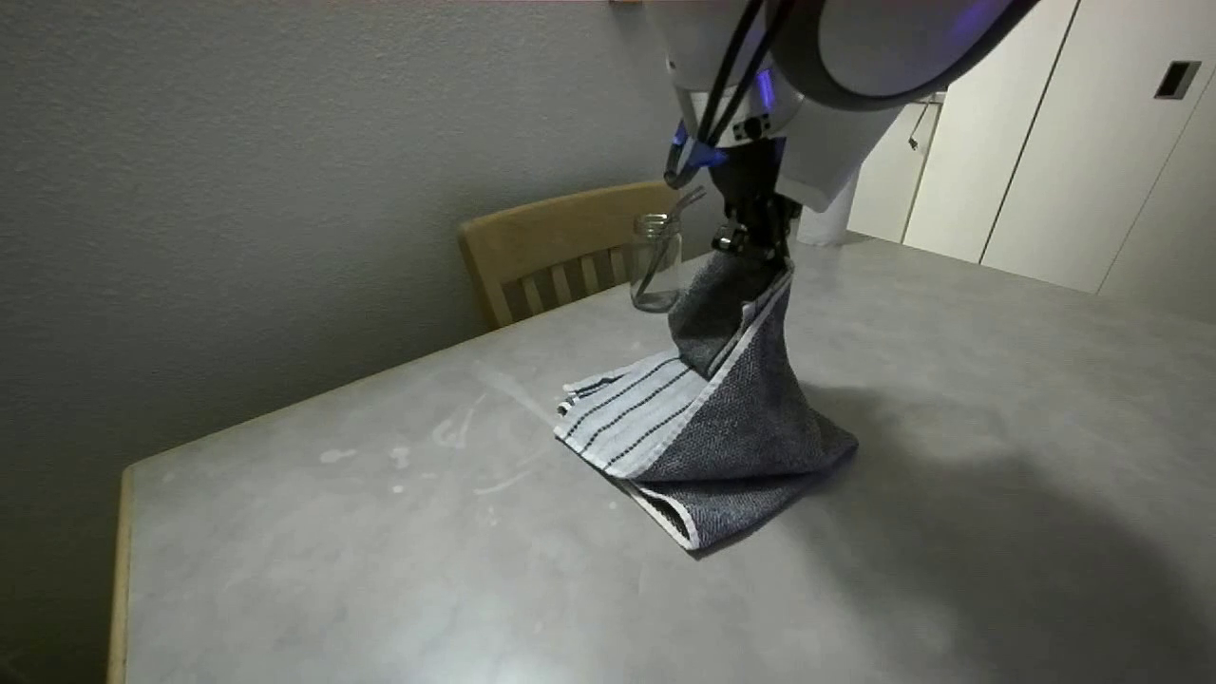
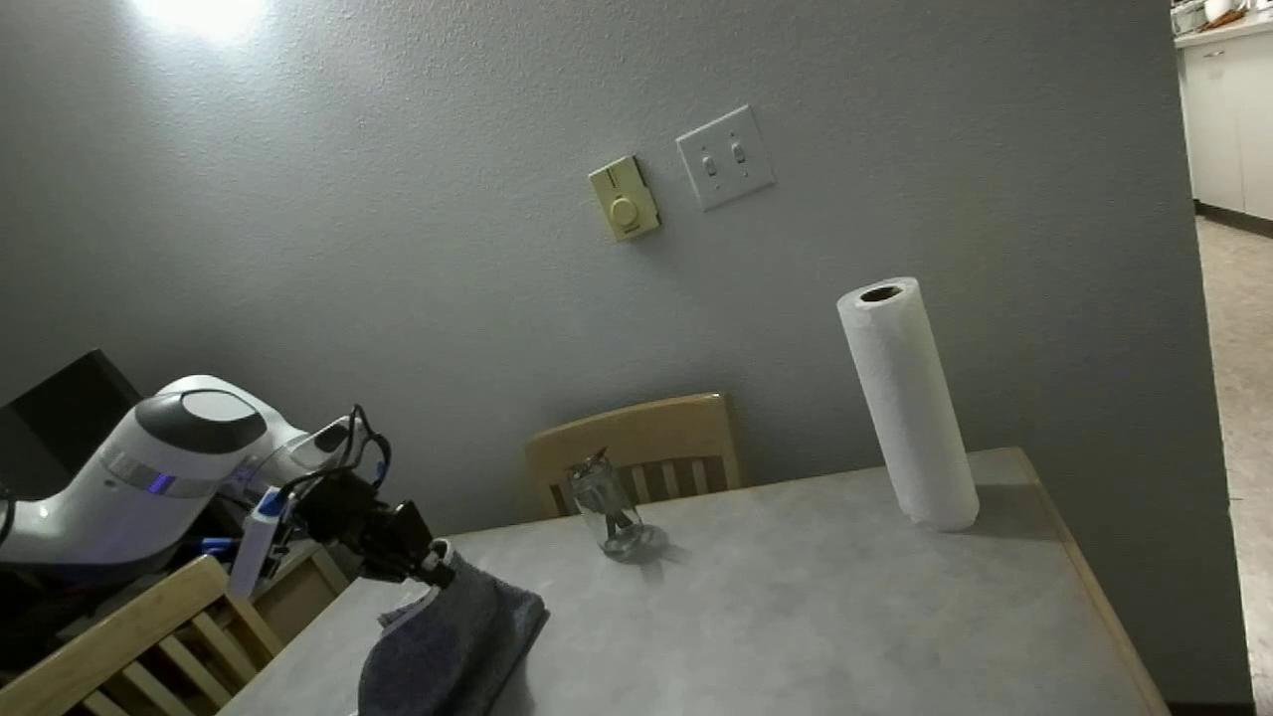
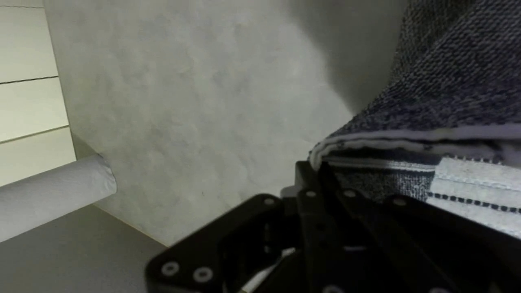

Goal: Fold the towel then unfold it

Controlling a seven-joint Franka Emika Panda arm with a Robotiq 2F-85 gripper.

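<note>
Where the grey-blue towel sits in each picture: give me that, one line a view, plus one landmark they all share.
In an exterior view: the towel is just right of centre, its top lifted off the table.
In an exterior view: the towel is at the bottom, left of centre, cut off by the frame.
Wrist view: the towel runs along the right side, also cut off.
Shared landmark: the end effector, gripping it.

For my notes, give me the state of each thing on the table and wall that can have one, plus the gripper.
Gripper: shut on the towel
Towel: partly folded, one part lifted, the rest on the table
Jar: upright, a thin stick leaning in it
Paper roll: standing on end
Switches: too small to tell
Dial: setting unreadable
</note>
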